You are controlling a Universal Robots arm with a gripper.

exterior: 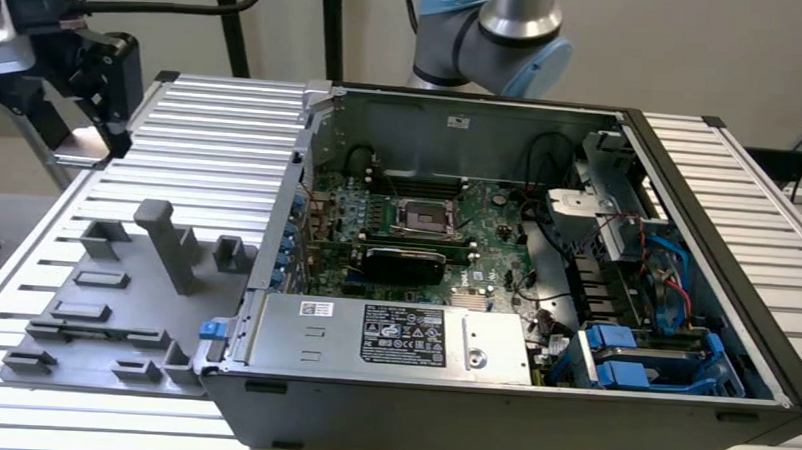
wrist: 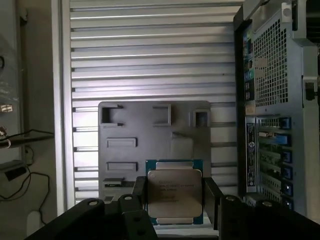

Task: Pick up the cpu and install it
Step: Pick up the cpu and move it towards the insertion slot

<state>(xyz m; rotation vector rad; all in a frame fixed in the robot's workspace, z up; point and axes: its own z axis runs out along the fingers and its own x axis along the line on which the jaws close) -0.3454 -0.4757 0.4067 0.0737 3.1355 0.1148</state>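
Arm [exterior: 508, 34] elbow joint shows at the top of the exterior view, behind the computer case [exterior: 501, 419]. The black wrist assembly [exterior: 97, 74] sits at the exterior view's upper left, over the far corner of the slatted table [exterior: 218, 109].

Gripper [wrist: 174, 200] is pinching the cpu [wrist: 174, 190]. Black fingers [wrist: 141, 192] press its two opposite edges, with the silver top facing the wrist camera. In the wrist view the cpu sits in front of the grey fixture tray [wrist: 150, 125], and the case's rear panel stands beside the tray.

In the exterior view the tray [exterior: 118, 305] lies beside the case's left wall. The case lies open, and the socket [exterior: 421, 221] is exposed on the motherboard. Cables, the case walls and the grey power supply [exterior: 384, 334] ring it. There is open slatted table around the tray on its far side.
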